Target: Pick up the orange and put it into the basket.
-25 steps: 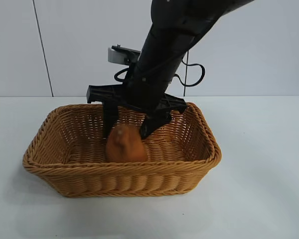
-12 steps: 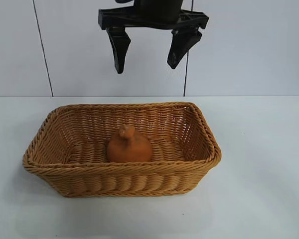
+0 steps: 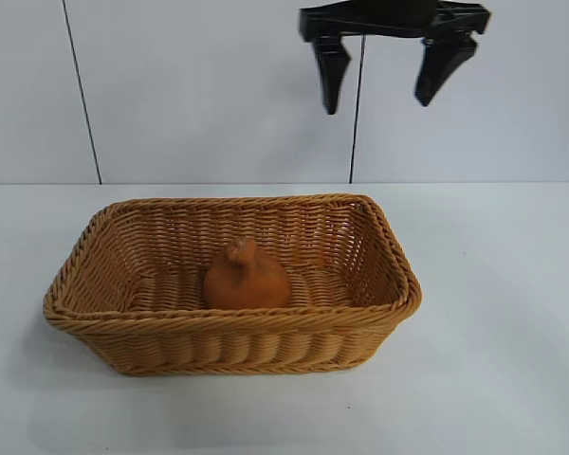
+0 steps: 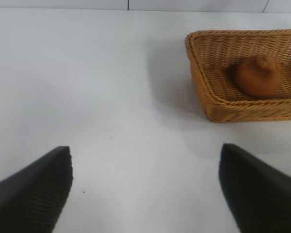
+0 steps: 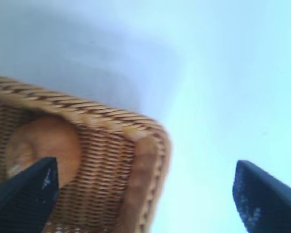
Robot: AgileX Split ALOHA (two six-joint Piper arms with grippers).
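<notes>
Exterior view: the orange (image 3: 247,278) sits on the floor of the basket (image 3: 229,327), near the middle, base down and its knobby neck pointing up.
Basket: it stands on the white table (image 3: 493,313), golden-brown wicker with sloping sides and a braided rim, much wider than the fruit.
Right gripper: the right gripper (image 3: 386,74) hangs high above the table, up and to the right of the basket's far right corner, its fingers spread wide with nothing between them.
Right wrist view: the basket's corner and the orange (image 5: 43,148) show below, the dark left fingertip covering part of the fruit.
Left gripper: the left gripper (image 4: 145,194) is parked low over bare table, well off to the side of the basket (image 4: 242,109), fingers wide apart and empty.
Task state: judged from how things lie, the fruit is already in the basket and the placing looks done.
Handling: the orange looks firm but slightly yielding, fairly light, with matte bumpy skin that should give the pads good friction.
Where to hold: the broad rounded base is the safer place to grip, across its widest part; the tapering neck would likely slip out.
Risk: on its rounded base the fruit could roll on the woven floor if nudged.
</notes>
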